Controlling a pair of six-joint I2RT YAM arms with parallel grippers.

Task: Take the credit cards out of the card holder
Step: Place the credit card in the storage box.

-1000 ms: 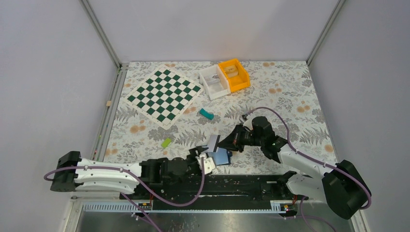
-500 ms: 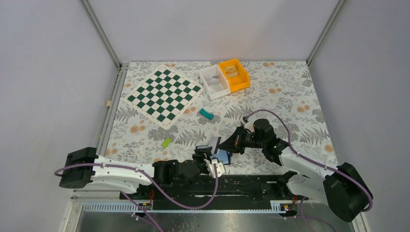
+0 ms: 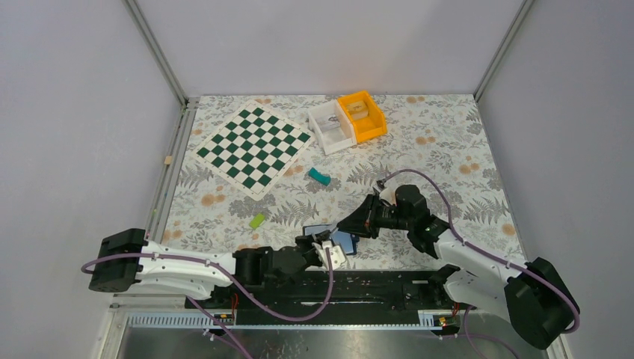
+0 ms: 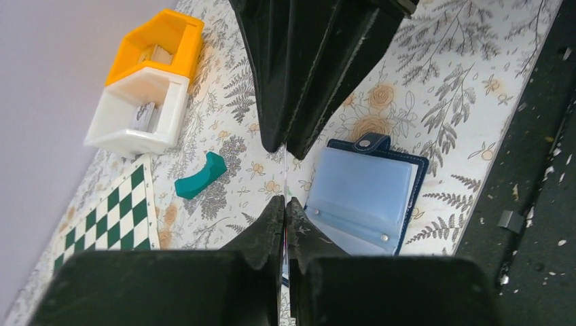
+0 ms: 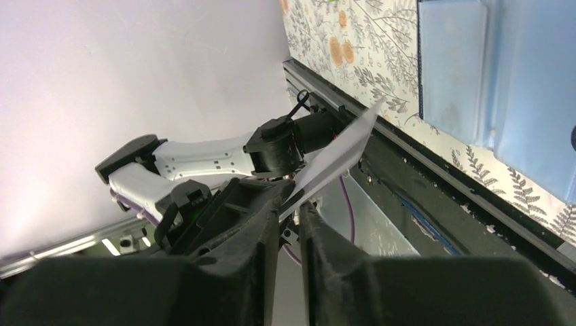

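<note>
Navy card holder (image 4: 367,193) lies open on the floral table (image 4: 435,81) near the arms' bases. One whitish credit card (image 5: 336,157) is out, held edge-up just above it. Left gripper (image 4: 284,202) is clamped on the card; whether the right gripper (image 5: 291,204) grips it is unclear. So is whether any cards remain in the sleeves. Orange bin (image 4: 146,58) and white bin (image 4: 129,139) each hold small, unidentifiable items.

jaws of left gripper (image 4: 284,201) closed onto credit card (image 5: 337,156), jaws of right gripper (image 5: 291,205) eased slightly apart
</note>
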